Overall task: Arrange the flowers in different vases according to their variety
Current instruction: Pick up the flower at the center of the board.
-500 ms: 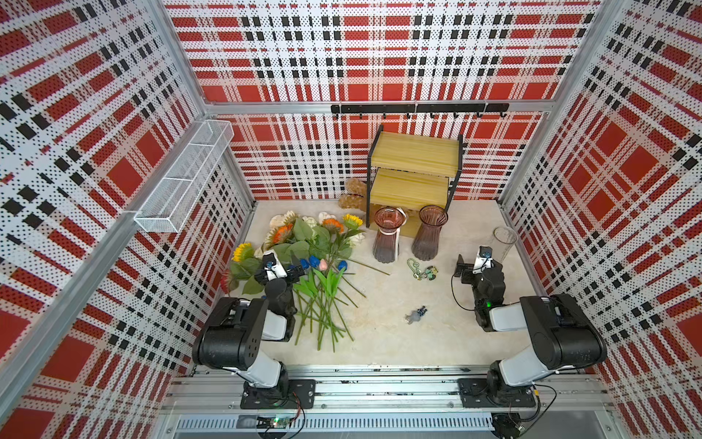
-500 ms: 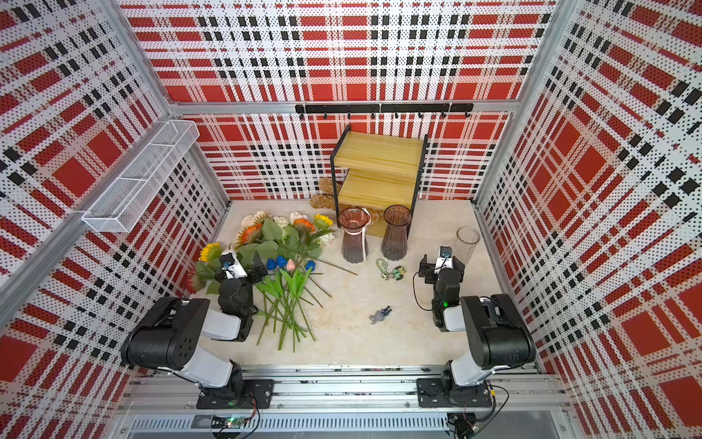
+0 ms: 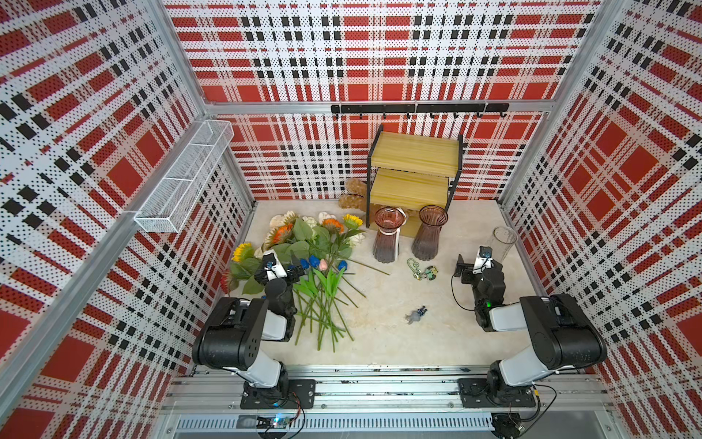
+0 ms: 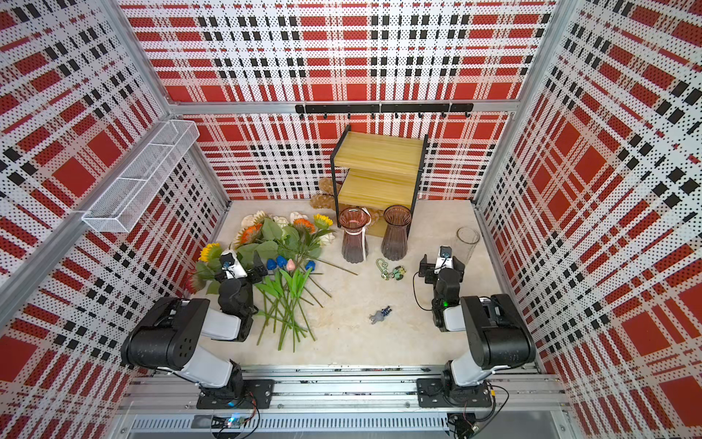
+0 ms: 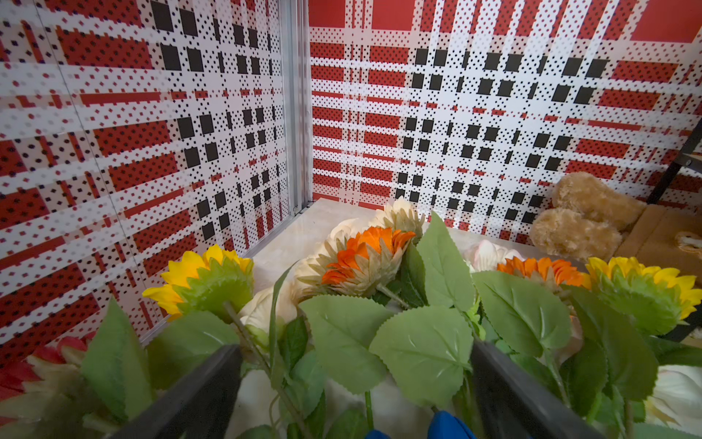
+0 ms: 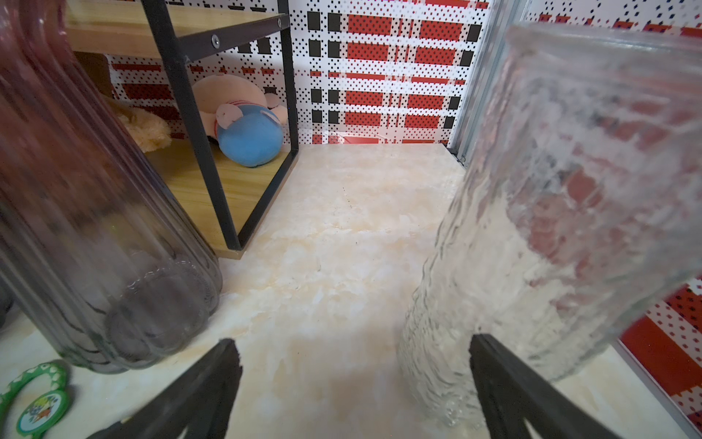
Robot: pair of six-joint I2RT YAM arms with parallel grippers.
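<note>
- The left gripper (image 3: 282, 270) stands wide open and holds nothing. It hangs low over the flowers (image 3: 304, 243), which lie in 1 heap along the left edge of the desk (image 3: 380, 334), with heads toward the back-left corner and stems toward the front edge.
- The step in hand looks like picking a first stem. In the left wrist view broad leaves fill the gap between the fingers (image 5: 197, 395), so closing here would likely pinch foliage from several flowers.
- A grip on 1 bare stem nearer the front edge, where the stems fan out, should be cleaner. The stems cross, so a slow lift is wise.
- The blue tulips (image 3: 313, 261) lie on top, just beside that gripper toward the desk's middle, and look the easiest variety to start with.
- The right gripper (image 3: 476, 266) is also wide open and empty near the right edge, just beside the clear cylinder vase (image 3: 503, 243). I cannot tell whether a finger touches the glass.
- The pinkish vase (image 3: 386, 235) and the brownish-purple vase (image 3: 429, 232) stand upright toward the back edge before the wooden shelf (image 3: 414, 171). All 3 vases look empty.
- The middle of the desk gives room to carry stems across, apart from a green charm (image 3: 418, 268) and a small grey figure (image 3: 416, 314).
- The left wall crowds the heap and the shelf blocks the back, so lowering stems from above suits the flared rims.
</note>
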